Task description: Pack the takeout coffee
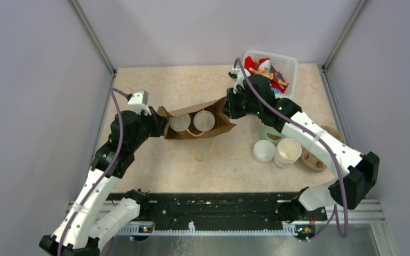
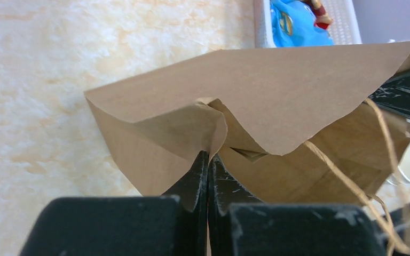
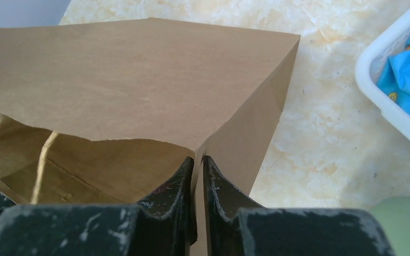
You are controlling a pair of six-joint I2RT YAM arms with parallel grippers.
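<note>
Tabletop (image 1: 165,80): beige and stone-patterned, it carries all items.

Paper bag (image 1: 223,126): brown, standing at the table's centre with its mouth facing up. Both arms grip it at opposite ends of the mouth. This two-point hold appears intended to fold or close the mouth of the loaded bag.

Basket (image 1: 293,63): white, at the far right corner and holding coloured toys. It is well apart from the bag and plays no part in the task.

Cup stack (image 1: 288,151): nested lidless white cups on the right, with a loose lid (image 1: 263,151) just beside them. Neither is in the bag.

Takeout coffee (image 1: 203,120): a white lidded cup standing inside the bag at its right half. A second lidded cup (image 1: 180,123) sits just beside it at the left half. No lettering can be made out from above. Judgement: the packing itself looks done, and what remains would be to close or release the bag.

Left gripper (image 2: 209,160): fingers pressed together on a folded edge of the bag's left end.

Right gripper (image 3: 197,165): fingers pinched on the bag's right corner fold, with only paper between them.

Twine handle (image 1: 202,153): one loop hangs outside the bag's near wall onto the table. It could snag if the mouth is folded over.
</note>
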